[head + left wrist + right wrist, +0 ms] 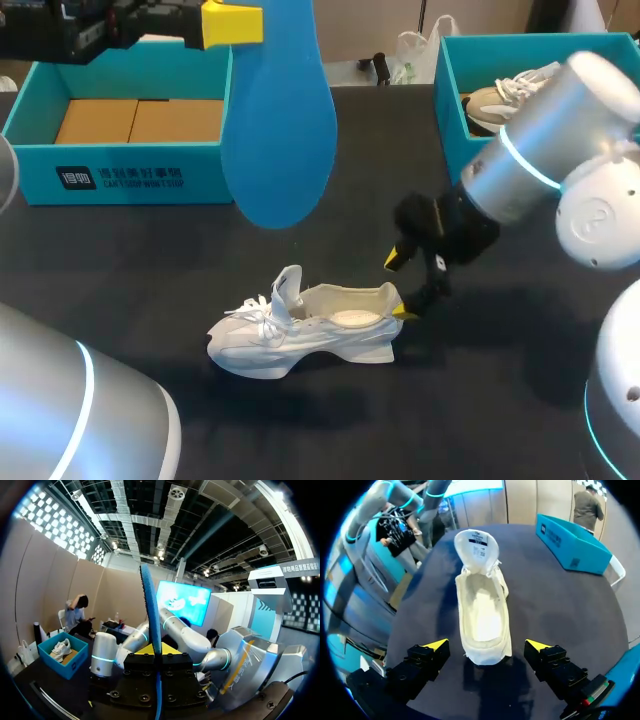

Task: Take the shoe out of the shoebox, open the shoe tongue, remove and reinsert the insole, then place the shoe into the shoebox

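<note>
- Spreading under everything, the table (120,260) carries 2 teal boxes. The left box (120,175) shows a bare cardboard floor, and the right box (445,90) has a second sneaker (505,95) in it.
- The shoe (300,325) stands on its sole mid-table, nearer the robot than both boxes, with its toe toward the left arm's side. Its opening looks empty.
- The insole (278,120) is blue and hangs in the air well above the shoe. The left gripper (240,25) is clamped on its middle, and the wrist view shows it edge-on between the fingers.
- The right gripper (486,647) is spread wide and holds nothing. It has 1 finger on each side of the heel (485,657), and whether either touches is unclear.
- The tongue (477,550) stands pulled up and forward, leaving the mouth wide.
- The step in hand looks like reinsertion:
  - First, close the right fingers on the heel so the shoe cannot slide.
  - Then bring the insole down toe-first at a shallow slant and feed it under the tongue.
  - Finally, press its heel end flat.
- Possible obstacles:
  - The tongue may flop back.
  - The laces (250,315) could snag the insole's tip.
  - The right arm crowds the heel side.
  - The occupied right box suggests the left box as the destination.
</note>
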Controlling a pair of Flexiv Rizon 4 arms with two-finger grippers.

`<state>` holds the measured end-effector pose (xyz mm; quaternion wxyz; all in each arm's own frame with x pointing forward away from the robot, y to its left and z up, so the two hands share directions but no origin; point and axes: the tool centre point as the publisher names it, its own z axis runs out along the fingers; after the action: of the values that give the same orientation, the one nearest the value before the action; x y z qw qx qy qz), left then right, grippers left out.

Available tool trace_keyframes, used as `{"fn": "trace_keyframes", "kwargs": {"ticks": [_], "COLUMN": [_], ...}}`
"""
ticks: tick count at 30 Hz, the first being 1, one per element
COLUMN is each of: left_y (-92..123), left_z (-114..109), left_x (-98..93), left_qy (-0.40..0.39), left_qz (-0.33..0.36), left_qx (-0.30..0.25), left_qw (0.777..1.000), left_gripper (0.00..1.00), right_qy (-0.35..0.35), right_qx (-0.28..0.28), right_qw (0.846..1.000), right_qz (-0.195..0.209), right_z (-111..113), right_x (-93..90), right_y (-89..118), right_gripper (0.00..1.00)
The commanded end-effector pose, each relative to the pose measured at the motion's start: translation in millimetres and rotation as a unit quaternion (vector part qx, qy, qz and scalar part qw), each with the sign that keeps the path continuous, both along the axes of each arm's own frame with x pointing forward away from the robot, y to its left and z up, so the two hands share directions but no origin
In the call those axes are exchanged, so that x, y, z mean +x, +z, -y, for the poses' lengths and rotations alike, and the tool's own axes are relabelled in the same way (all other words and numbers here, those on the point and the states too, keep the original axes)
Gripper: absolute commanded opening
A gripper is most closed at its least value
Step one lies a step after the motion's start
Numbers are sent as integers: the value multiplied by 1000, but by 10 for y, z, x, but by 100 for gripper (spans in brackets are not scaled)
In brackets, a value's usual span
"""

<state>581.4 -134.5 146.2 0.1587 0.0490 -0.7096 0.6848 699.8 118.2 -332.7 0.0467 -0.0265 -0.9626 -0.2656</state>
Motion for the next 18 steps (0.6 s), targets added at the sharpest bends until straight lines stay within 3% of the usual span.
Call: {"fn": "trace_keyframes", "kwargs": {"ticks": [1, 5, 18], "left_y": [5, 5, 5], "left_z": [4, 4, 4], "left_x": [14, 14, 14], "left_qy": [-1, -1, -1], "left_qz": [0, 0, 0], "left_qx": [2, 2, 2], "left_qw": [1000, 1000, 1000], "left_gripper": [0, 0, 0], "right_qy": [9, 15, 38], "right_qx": [-229, -260, -267], "right_qw": [973, 965, 962], "right_qz": [13, 30, 41], "right_z": [-8, -21, -185], "right_x": [-63, -48, -70], "right_y": [107, 158, 98], "right_gripper": [100, 100, 100]}}
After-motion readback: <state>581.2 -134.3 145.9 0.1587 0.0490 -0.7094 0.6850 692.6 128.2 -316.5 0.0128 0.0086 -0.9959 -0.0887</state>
